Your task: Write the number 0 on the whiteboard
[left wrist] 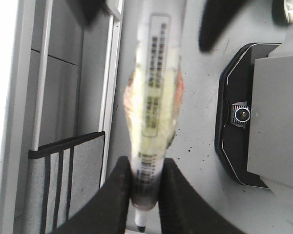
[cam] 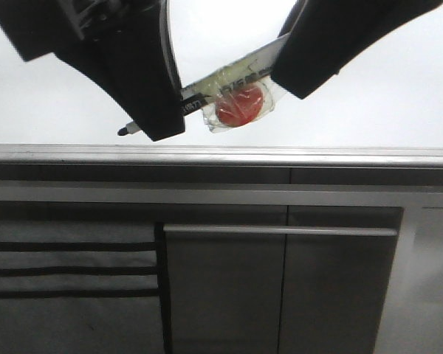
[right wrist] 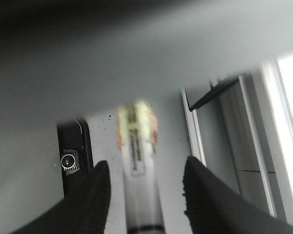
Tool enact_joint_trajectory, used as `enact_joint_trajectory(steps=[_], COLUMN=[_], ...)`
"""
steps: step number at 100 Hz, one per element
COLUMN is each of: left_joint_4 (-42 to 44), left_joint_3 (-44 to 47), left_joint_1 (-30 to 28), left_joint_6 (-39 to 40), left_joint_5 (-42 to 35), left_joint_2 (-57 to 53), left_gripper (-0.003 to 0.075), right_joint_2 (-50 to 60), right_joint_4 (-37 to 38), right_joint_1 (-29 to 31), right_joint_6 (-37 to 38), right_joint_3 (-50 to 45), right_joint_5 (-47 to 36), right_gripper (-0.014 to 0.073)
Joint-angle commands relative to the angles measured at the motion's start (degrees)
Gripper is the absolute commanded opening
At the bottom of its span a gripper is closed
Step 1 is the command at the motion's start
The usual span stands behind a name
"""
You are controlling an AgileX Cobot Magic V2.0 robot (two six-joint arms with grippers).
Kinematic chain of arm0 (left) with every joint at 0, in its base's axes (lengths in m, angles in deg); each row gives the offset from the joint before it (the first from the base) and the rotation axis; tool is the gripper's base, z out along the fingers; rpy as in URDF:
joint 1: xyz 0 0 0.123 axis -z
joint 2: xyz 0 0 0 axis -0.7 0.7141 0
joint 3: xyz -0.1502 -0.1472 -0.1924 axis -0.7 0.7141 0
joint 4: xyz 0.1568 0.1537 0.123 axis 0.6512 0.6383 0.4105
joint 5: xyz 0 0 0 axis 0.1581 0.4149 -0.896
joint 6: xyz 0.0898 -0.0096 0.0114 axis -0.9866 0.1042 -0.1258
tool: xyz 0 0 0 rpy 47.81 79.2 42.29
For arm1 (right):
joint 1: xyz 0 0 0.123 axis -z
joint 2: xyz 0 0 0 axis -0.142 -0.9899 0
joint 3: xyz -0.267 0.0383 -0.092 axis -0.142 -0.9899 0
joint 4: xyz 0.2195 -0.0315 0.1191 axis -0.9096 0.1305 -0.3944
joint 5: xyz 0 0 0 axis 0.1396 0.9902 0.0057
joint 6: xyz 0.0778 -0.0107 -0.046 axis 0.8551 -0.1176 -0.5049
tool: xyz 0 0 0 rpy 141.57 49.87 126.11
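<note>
A white marker pen [cam: 232,77] with yellowish tape and a red round piece [cam: 240,105] stuck on it hangs in front of the whiteboard [cam: 399,96], its black tip [cam: 124,131] pointing left and down. My left gripper [cam: 159,122] is shut on the pen near the tip end, as the left wrist view shows [left wrist: 146,195]. My right gripper [cam: 303,77] is open; its fingers [right wrist: 100,187] stand on either side of the pen's rear [right wrist: 139,170] without touching it. No number 0 shows on the visible board.
The whiteboard's grey metal rail [cam: 221,153] runs across below the grippers. Dark grey cabinet panels [cam: 280,287] with a bar handle [cam: 280,231] lie below it. A grey panel with black stripes [cam: 66,273] is at lower left. My grey base with a black rim stands on the floor.
</note>
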Motion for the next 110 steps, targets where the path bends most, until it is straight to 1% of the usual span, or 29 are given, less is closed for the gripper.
enact_joint_trajectory(steps=[1,12,17,22,33,40,46,66,71,73,75,76,81,83,85,91,95,99,102,110], left_joint_4=[-1.26,-1.26,-1.26,-1.26,-1.26,-1.26,-1.26,-1.49,-1.61,-1.61,-1.61,-1.61,-1.77,-2.21,-2.48,-2.74,-2.90,-3.55,-4.54,-7.76], left_joint_3=[-2.06,-2.06,-2.06,-2.06,-2.06,-2.06,-2.06,-2.06,-2.06,-2.06,-2.06,-2.06,-2.06,-2.06,-2.06,-2.06,-2.06,-1.95,-1.83,-0.35], left_joint_1=[0.49,0.49,0.49,0.49,0.49,0.49,0.49,0.49,0.27,0.27,0.27,0.27,-0.12,-0.29,-0.79,-1.97,-2.97,-4.60,-5.34,-8.49], left_joint_6=[-0.24,-0.24,-0.24,-0.24,-0.24,-0.24,-0.24,-0.24,-0.14,-0.02,0.16,0.16,0.44,0.55,0.55,2.38,4.05,4.93,4.92,4.92], left_joint_5=[-1.09,-1.09,-1.09,-1.09,-1.09,-1.09,-1.09,-1.42,-1.56,-1.72,-1.80,-1.78,-2.37,-2.56,-2.84,-4.08,-5.12,-6.44,-7.36,-10.29], left_joint_2=[-2.25,-2.25,-2.25,-2.25,-2.25,-2.25,-2.25,-2.25,-2.25,-2.25,-2.25,-2.25,-2.25,-2.25,-2.25,-2.50,-2.64,-3.38,-3.81,-6.23], left_gripper=[-0.0020,-0.0020,-0.0020,-0.0020,-0.0020,-0.0020,-0.0020,-0.0012,0.0022,0.0046,0.0087,0.0087,0.0190,0.0218,0.0276,0.0375,0.0426,0.0456,0.0464,0.0463], right_joint_2=[0.85,0.60,0.60,0.60,0.60,0.60,0.60,0.60,0.60,0.60,0.60,0.60,0.60,0.60,0.71,1.07,1.21,1.96,2.25,3.83], right_joint_4=[-1.66,-1.70,-1.80,-1.80,-1.80,-1.80,-1.80,-1.80,-1.80,-1.80,-1.80,-1.80,-1.85,-1.85,-1.94,-2.42,-3.26,-4.42,-5.11,-6.56], right_joint_1=[-0.38,-0.38,-0.38,-0.38,-0.38,-0.38,-0.38,-0.38,-0.38,-0.38,-0.38,-0.38,-0.38,-0.38,-0.38,-0.12,0.50,1.40,2.21,5.16], right_joint_6=[-1.19,-1.38,-1.42,-1.42,-1.42,-1.42,-1.42,-1.42,-1.42,-1.42,-1.42,-1.42,-1.42,-1.42,-1.42,-1.42,-1.42,-1.42,-1.42,-1.42], right_joint_3=[1.99,1.99,1.99,1.99,1.99,1.99,1.99,1.99,1.99,1.99,1.99,1.99,1.99,1.99,1.99,1.99,1.99,1.99,1.99,1.99], right_joint_5=[-2.42,-3.10,-3.08,-3.08,-2.70,-2.57,-2.57,-2.57,-2.57,-2.57,-2.57,-2.57,-2.57,-2.57,-2.57,-2.57,-2.57,-2.57,-2.57,-0.93], right_gripper=[0.0311,0.0307,0.0285,0.0241,0.0101,0.0050,0.0038,0.0038,0.0038,0.0038,0.0038,0.0038,0.0038,0.0038,0.0038,0.0038,0.0038,0.0038,0.0038,0.0038])
